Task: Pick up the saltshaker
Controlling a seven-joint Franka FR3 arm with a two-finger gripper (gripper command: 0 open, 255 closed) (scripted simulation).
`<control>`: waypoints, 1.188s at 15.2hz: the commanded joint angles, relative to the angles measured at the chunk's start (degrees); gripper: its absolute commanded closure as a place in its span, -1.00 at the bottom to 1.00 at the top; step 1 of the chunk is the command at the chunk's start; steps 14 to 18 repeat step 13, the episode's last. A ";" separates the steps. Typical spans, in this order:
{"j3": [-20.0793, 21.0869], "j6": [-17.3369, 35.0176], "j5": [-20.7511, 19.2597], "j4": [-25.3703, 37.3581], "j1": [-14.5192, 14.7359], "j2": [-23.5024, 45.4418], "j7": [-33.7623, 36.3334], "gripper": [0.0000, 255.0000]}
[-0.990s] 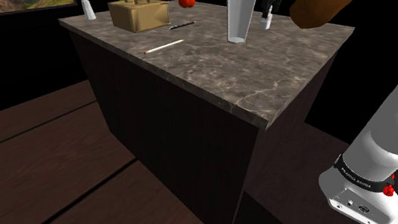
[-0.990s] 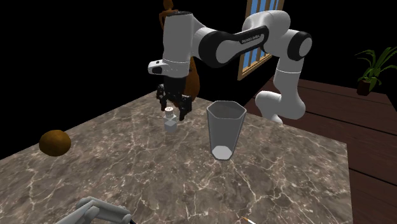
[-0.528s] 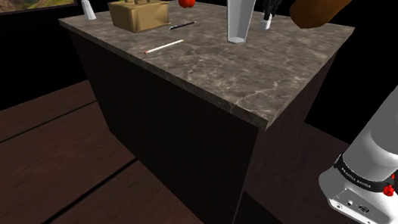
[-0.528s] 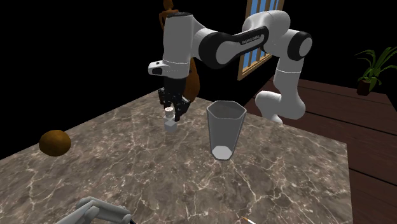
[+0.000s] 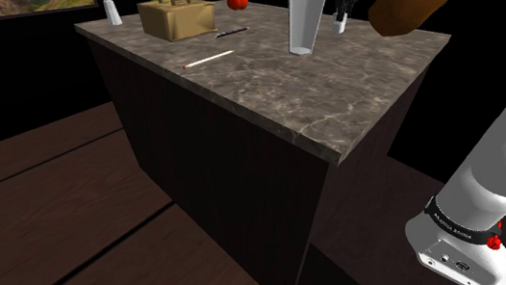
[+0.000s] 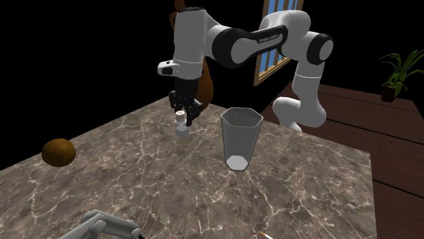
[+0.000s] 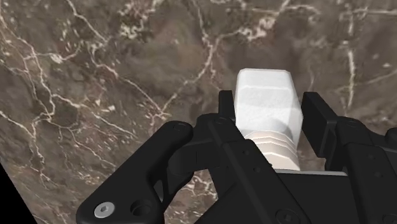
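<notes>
Step in hand: lift after the grasp. The all-black two-finger tool (image 6: 183,117) is closed down to the width of the small white saltshaker (image 6: 181,132), which has a blocky body and a ribbed neck. In the wrist view both fingers (image 7: 224,111) press its sides, one on each flat face, with no gap showing. So it is clasped, jaws only partly closed.

The shaker is upright on the brown white-veined marble table (image 6: 306,183), directly under the tool. Its top is up between the fingers and its body hangs below the fingertips. Cannot tell whether its base rests on the table or is just off it.

To do it well:
- Raise straight up with the wrist vertical and no tilt, since the grip looks high on the body and it could swing or slip.
- Squeeze firmly but not harder; smooth sides look slippery.
- Watch the tall clear faceted glass tumbler (image 6: 240,139), near the shaker on the second exterior view's right. Clear the tumbler's rim height before any sideways move.

The round brown ball-like object (image 6: 58,152) is well apart at that view's left, so no concern.
</notes>
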 commanded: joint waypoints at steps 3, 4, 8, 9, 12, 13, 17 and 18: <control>-0.06 -3.35 0.27 3.94 -0.06 0.64 -0.33 1.00; -0.08 -4.16 0.35 4.93 -0.08 0.82 -0.42 1.00; -0.19 -7.49 0.72 9.15 -0.20 1.75 -0.80 1.00; -0.22 -8.35 0.83 10.26 -0.24 2.03 -0.91 1.00; -0.30 -10.21 1.10 12.76 -0.35 2.69 -1.15 1.00; -0.30 -10.21 1.09 12.75 -0.35 2.68 -1.15 1.00; -0.30 -10.21 1.09 12.75 -0.35 2.68 -1.15 1.00; -0.30 -10.21 1.09 12.75 -0.35 2.68 -1.15 1.00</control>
